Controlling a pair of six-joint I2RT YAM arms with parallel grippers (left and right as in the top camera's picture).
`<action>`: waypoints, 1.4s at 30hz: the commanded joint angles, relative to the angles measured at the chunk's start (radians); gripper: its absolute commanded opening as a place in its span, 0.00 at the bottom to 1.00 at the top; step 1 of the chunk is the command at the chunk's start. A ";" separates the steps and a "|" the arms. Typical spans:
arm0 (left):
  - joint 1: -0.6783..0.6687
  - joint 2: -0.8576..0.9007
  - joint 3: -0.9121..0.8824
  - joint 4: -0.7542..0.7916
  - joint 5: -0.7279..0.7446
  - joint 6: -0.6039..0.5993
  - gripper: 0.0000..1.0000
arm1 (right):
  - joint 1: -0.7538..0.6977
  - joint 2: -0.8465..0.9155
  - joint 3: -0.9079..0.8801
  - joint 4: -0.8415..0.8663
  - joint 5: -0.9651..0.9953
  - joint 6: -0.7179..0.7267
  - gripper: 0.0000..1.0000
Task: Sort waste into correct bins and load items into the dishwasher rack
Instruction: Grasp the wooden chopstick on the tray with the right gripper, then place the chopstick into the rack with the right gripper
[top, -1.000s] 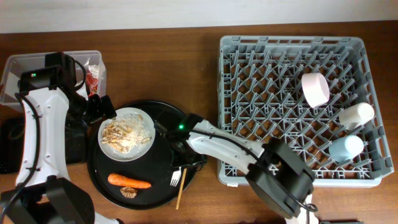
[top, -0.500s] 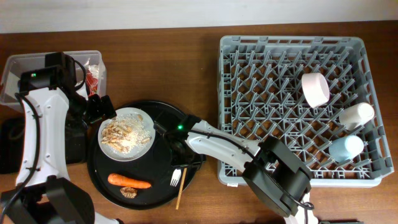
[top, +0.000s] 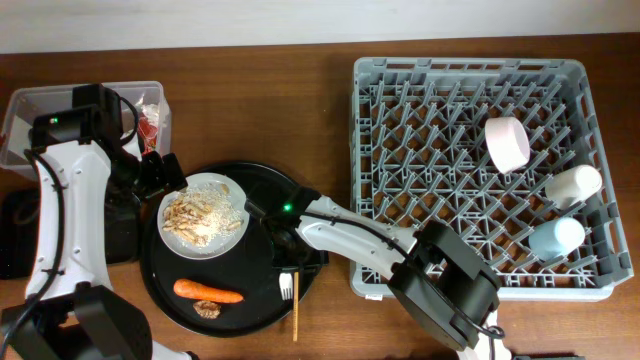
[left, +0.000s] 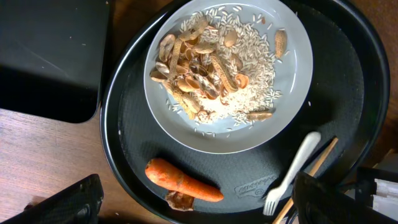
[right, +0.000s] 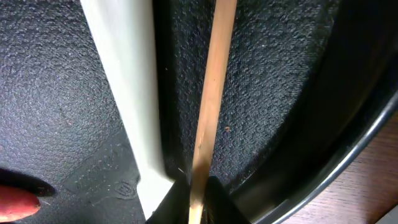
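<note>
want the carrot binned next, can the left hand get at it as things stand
Probably yes. The carrot lies uncovered on the round tray, clear of the plate, with only the brown morsel beside it. The left hand hovers open by the plate.

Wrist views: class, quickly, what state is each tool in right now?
Left tool: open, holding nothing.
Right tool: nearly closed; its tips are at the wooden chopstick beside the white fork.

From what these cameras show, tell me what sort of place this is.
Probably a staged dish-clearing bench, not a real kitchen: a wooden table carries a dishwasher rack, a plate of food scraps on a round black tray, and a clear tub.
</note>
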 joint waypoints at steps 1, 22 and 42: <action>0.000 -0.014 0.003 0.003 -0.011 -0.006 0.97 | 0.009 0.011 -0.011 0.000 0.005 0.008 0.11; 0.000 -0.014 0.003 0.010 -0.011 -0.006 0.97 | -0.430 -0.232 0.147 -0.252 0.248 -0.313 0.04; 0.000 -0.014 0.003 0.010 -0.011 -0.006 0.97 | -0.106 -0.172 0.240 -0.103 0.095 -0.327 0.94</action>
